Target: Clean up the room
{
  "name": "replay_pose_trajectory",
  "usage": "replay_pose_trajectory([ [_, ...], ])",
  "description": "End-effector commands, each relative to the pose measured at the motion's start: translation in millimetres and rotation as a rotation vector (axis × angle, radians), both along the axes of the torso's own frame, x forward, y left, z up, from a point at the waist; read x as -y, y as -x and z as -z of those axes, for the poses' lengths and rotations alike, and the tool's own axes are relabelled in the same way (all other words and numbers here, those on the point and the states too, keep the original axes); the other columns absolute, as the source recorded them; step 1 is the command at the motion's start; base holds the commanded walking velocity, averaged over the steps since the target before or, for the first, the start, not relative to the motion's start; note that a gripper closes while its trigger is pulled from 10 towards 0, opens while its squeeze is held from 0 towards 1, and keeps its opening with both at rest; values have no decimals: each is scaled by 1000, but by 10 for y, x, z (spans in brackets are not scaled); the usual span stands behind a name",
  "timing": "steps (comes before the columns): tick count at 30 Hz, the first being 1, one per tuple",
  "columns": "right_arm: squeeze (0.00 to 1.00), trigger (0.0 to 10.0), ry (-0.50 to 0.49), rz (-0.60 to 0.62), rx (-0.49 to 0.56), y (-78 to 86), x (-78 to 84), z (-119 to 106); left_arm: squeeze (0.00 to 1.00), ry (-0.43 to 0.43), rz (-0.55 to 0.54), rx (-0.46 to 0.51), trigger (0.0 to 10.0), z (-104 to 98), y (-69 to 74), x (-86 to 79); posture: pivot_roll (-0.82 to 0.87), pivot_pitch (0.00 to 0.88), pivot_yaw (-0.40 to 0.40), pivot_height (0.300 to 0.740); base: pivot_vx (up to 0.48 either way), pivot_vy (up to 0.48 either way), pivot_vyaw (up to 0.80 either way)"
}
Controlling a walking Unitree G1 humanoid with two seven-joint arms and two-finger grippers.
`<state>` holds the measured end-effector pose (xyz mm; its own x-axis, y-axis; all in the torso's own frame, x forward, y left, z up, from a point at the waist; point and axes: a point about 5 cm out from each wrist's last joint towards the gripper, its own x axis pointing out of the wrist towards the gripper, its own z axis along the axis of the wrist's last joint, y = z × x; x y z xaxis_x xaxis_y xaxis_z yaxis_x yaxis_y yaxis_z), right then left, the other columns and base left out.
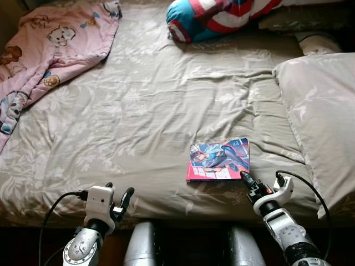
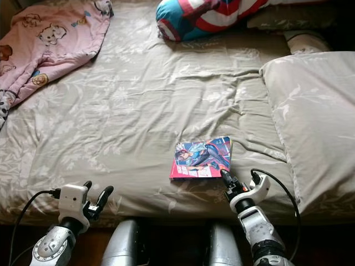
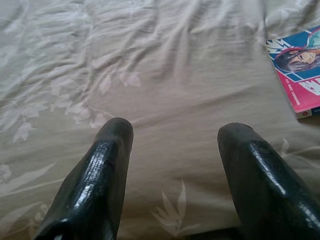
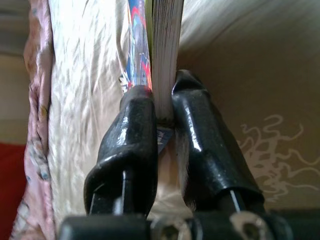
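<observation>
Right wrist view shows my right claw [image 4: 162, 107] clamped on the near corner of the comic book [image 1: 219, 159], page edges pinched between both fingers. My left claw [image 1: 118, 195], fingers apart, hovers over the bed sheet [image 1: 144, 111], well left of the book. Beyond it lie a pink blanket [image 1: 50, 44] and a pillow [image 1: 321, 111].

Head stereo pair looks down and forward over the bed [image 1: 155, 111] from its near edge; both eyes share the whole scene, slightly offset. Left wrist cam sits low, looking along its fingers [image 3: 107, 170] across the sheet. Right wrist cam is very close, edge-on to the book [image 4: 167, 50].
</observation>
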<state>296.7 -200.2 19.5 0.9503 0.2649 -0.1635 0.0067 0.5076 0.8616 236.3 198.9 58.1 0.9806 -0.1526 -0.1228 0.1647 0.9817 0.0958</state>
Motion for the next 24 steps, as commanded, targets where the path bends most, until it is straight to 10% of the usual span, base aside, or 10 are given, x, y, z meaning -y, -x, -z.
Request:
replay_pose_trajectory([
  [1,0,10000,-19,-31,-16,33,-42,52,0,-16,1,-34,10000,36,67,-43,114,287,74,623,0,0,0],
  [24,0,10000,88,-32,-177,242,40,308,0,-19,6,-63,10000,51,144,-8,122,302,61,623,0,0,0],
])
